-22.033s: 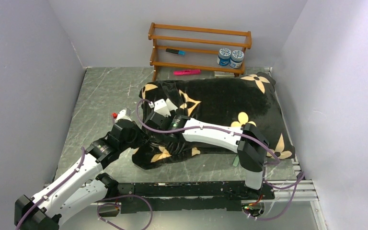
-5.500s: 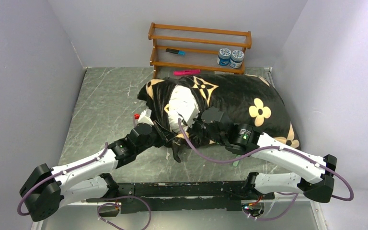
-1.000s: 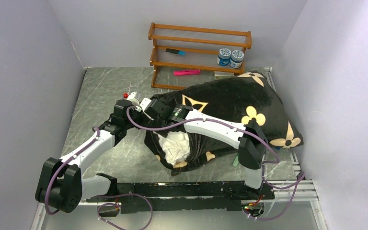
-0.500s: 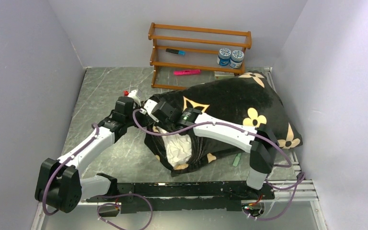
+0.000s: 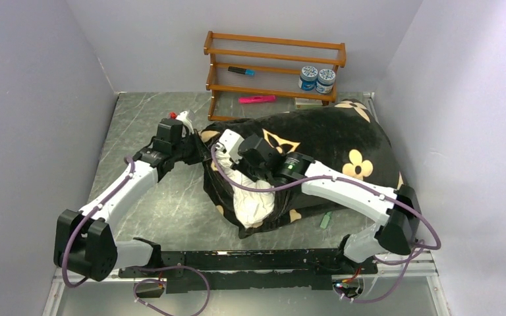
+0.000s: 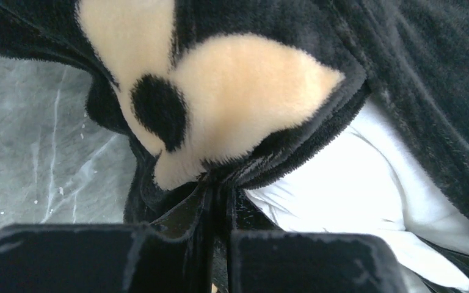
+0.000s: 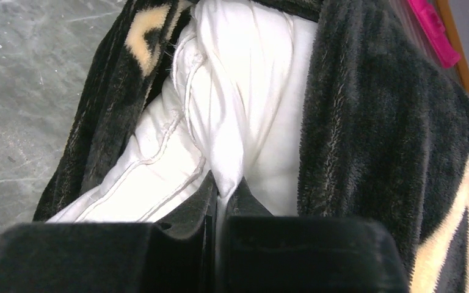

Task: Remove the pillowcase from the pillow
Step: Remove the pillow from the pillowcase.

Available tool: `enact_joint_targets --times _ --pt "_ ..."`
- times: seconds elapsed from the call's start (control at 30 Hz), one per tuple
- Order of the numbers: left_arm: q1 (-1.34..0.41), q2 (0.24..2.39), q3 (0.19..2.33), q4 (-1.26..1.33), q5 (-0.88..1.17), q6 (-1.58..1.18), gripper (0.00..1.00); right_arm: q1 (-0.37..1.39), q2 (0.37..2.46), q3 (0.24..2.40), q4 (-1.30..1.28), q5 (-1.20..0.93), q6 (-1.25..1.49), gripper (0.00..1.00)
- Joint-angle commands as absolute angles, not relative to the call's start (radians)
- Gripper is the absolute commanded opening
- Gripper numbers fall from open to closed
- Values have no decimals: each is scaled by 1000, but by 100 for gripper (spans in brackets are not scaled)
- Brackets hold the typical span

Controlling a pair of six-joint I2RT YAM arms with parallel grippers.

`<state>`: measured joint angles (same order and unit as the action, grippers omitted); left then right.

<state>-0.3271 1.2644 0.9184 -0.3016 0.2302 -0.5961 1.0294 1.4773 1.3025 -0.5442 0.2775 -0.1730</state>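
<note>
The black plush pillowcase (image 5: 342,141) with cream flower motifs lies across the middle and right of the table. Its mouth faces left and near, and the white pillow (image 5: 253,201) bulges out of it. My left gripper (image 5: 196,147) is shut on the pillowcase's hem at the far left corner. In the left wrist view that gripper (image 6: 220,196) pinches the black hem below a cream motif (image 6: 238,91), with pillow (image 6: 354,171) to the right. My right gripper (image 5: 238,171) is at the mouth. It (image 7: 226,190) is shut on a fold of the pillow (image 7: 244,104), with pillowcase (image 7: 372,122) alongside.
A wooden rack (image 5: 273,66) stands at the back with two jars (image 5: 316,78) and a blue marker (image 5: 240,70). A pink marker (image 5: 257,99) lies at its foot. A small green item (image 5: 325,220) lies near the front edge. Grey walls close in on both sides.
My right gripper has shut on the white pillow fabric, and its arm has swung right and nearer. More white pillow shows at the mouth. My left gripper kept its hold on the hem.
</note>
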Motion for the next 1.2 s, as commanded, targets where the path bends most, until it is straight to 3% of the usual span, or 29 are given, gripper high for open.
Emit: enact_joint_targets --times 0.0,0.43,0.8,0.9,1.17 --pt "-227 1288 984 -252 36 -561 5 998 1340 1257 -789 291 -217 0" --pt "-159 1343 1020 -229 -80 -581 5 994 1136 1191 -762 70 -267 0" --pt "-144 1388 1099 -198 -101 -512 6 993 1153 1187 -780 -74 -272 0" --pt "-144 1335 1098 -132 -69 -453 14 994 1164 1187 -788 -75 -274 0" --pt "-146 1210 981 55 272 -291 66 994 1172 1198 -714 -36 -268 0"
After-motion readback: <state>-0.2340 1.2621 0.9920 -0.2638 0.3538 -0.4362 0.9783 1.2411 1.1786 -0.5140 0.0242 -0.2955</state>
